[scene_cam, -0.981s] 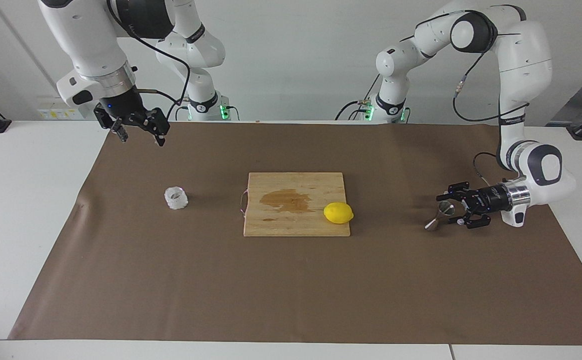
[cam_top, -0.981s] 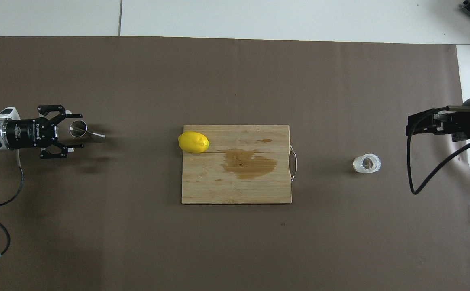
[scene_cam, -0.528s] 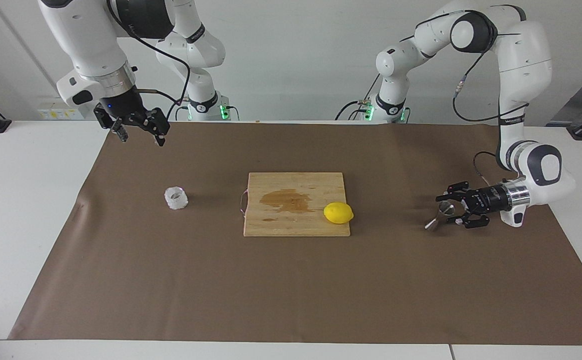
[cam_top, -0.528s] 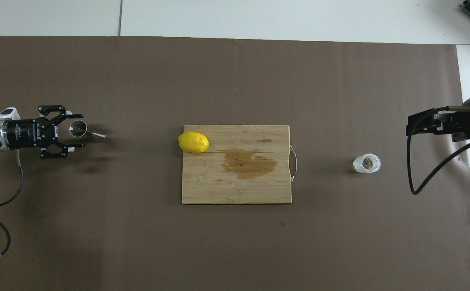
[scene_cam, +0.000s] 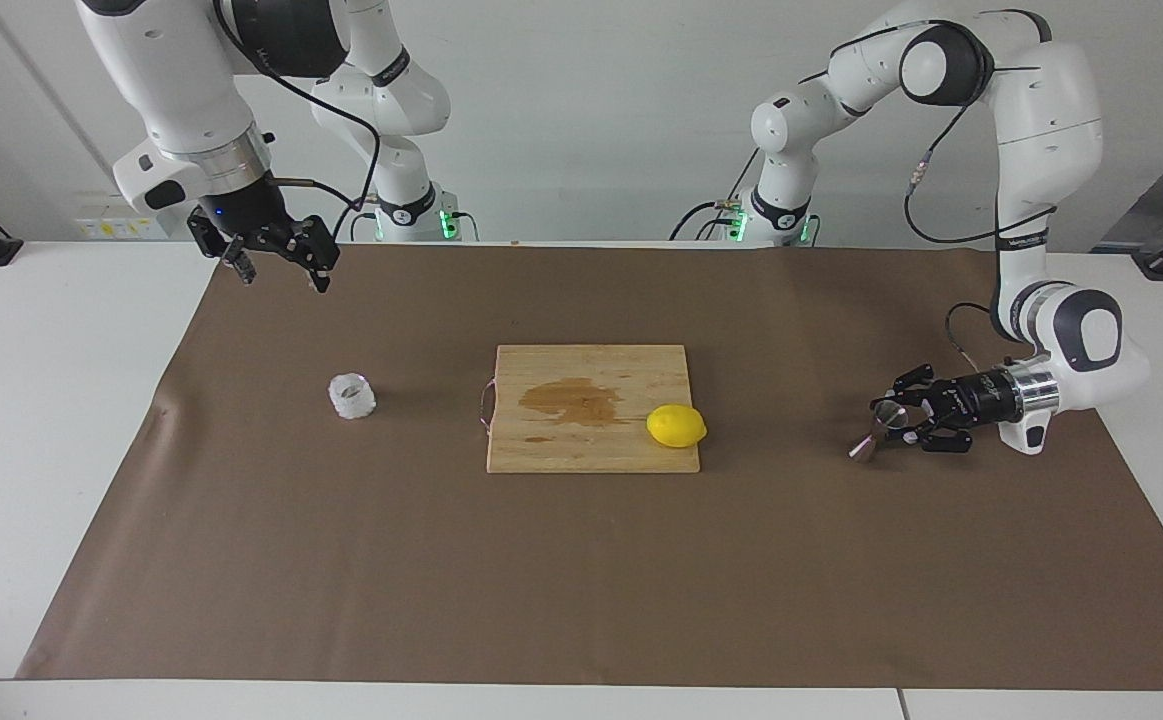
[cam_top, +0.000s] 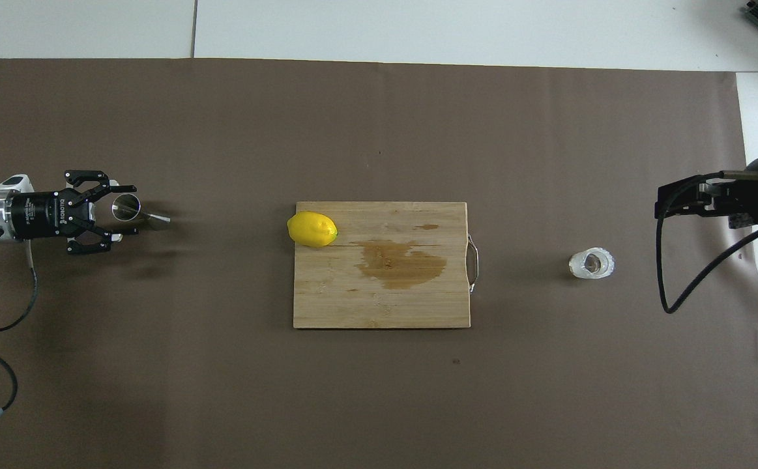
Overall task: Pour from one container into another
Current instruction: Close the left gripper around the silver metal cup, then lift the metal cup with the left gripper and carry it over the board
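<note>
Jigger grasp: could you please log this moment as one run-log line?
left gripper: closing on jigger | right gripper: open, waiting above mat | glass cup: untouched | pour: not yet

- glass cup (scene_cam: 351, 396) (cam_top: 592, 264): small, whitish, textured, upright on brown mat toward right arm's end.
- steel jigger (scene_cam: 877, 432) (cam_top: 136, 212): hourglass shape, upright, toward left arm's end, top cone between gripper fingers.
</note>
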### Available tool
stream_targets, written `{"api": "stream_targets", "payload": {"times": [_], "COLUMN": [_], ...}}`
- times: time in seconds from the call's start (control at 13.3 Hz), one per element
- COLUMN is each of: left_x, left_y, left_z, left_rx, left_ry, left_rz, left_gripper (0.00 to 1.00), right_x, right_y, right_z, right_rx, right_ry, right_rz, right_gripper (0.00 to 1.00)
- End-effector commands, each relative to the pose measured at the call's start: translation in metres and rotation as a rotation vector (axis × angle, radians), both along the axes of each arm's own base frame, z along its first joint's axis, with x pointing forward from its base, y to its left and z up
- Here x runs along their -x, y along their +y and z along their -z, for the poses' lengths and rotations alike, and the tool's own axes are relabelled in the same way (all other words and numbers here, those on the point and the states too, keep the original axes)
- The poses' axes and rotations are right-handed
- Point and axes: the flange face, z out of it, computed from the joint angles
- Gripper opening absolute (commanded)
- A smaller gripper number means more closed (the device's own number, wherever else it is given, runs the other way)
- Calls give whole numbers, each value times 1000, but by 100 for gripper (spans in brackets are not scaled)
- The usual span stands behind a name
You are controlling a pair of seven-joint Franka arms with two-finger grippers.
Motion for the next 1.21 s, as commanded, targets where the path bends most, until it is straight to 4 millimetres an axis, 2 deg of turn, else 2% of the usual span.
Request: {"api": "stream_targets", "payload": {"times": [0.0, 0.3, 0.45, 0.53, 0.75, 0.91, 1.13], "left_x": [2, -1, -8, -10, -18, -22, -25], "left_y": [0, -3, -15, -24, -56, -89, -136], "left_z": [1, -6, -26, -35, -71, -94, -112], "left_rx": [12, 20, 28, 42, 77, 86, 111], "left_ry": [16, 45, 50, 41, 31, 10, 4], "left_rz": [-26, -27, -24, -15, -6, 22, 43], "left_gripper": [28, 15, 0, 0, 0, 0, 0], "right_x": [2, 2, 2, 2, 2, 2, 2], "right_y": [-2, -2, -2, -2, -2, -2, -2], "right_z": [-5, -5, -5, -5, -5, -5, -5], "right_rx": [-21, -21, -21, -21, -21, -21, -21], "right_ry": [6, 6, 6, 6, 6, 6, 6], "right_rz": [-12, -12, -12, -14, -12, -12, -12], "right_gripper": [100, 100, 100, 100, 100, 100, 100]}}
